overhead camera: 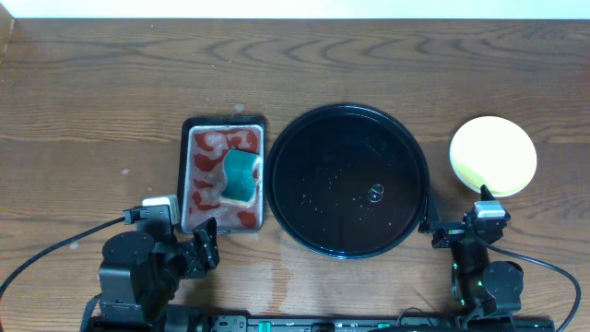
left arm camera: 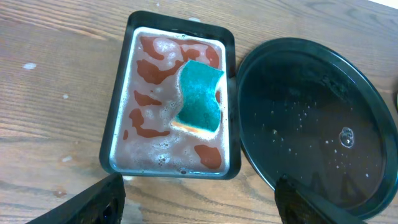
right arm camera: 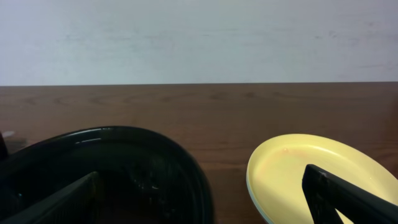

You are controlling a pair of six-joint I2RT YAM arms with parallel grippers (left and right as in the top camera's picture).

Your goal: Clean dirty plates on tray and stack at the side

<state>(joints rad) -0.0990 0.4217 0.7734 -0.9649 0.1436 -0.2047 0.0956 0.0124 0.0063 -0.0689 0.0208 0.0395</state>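
The large round black tray (overhead camera: pixel 318 171) sits mid-table, wet with droplets and holding no plates; it also shows in the left wrist view (left arm camera: pixel 298 106) and the right wrist view (right arm camera: pixel 124 155). A pale yellow plate (overhead camera: pixel 493 155) lies on the table to the tray's right, looking clean (right arm camera: pixel 298 168); a thin mint edge shows under its rim. No other light blue-mint plate is in view. My left gripper (overhead camera: pixel 205 242) (left arm camera: pixel 199 208) is open and empty, near the front of the small rectangular tray. My right gripper (overhead camera: pixel 454 210) (right arm camera: pixel 202 205) is open and empty, between the tray's rim and the yellow plate.
A small rectangular dark tray (overhead camera: pixel 195 129) (left arm camera: pixel 118 112) of foamy reddish liquid stands left of the black tray, with a teal sponge (overhead camera: pixel 241 175) (left arm camera: pixel 200 96) lying in it. Bare wooden table surrounds these. A pale wall lies beyond the far edge.
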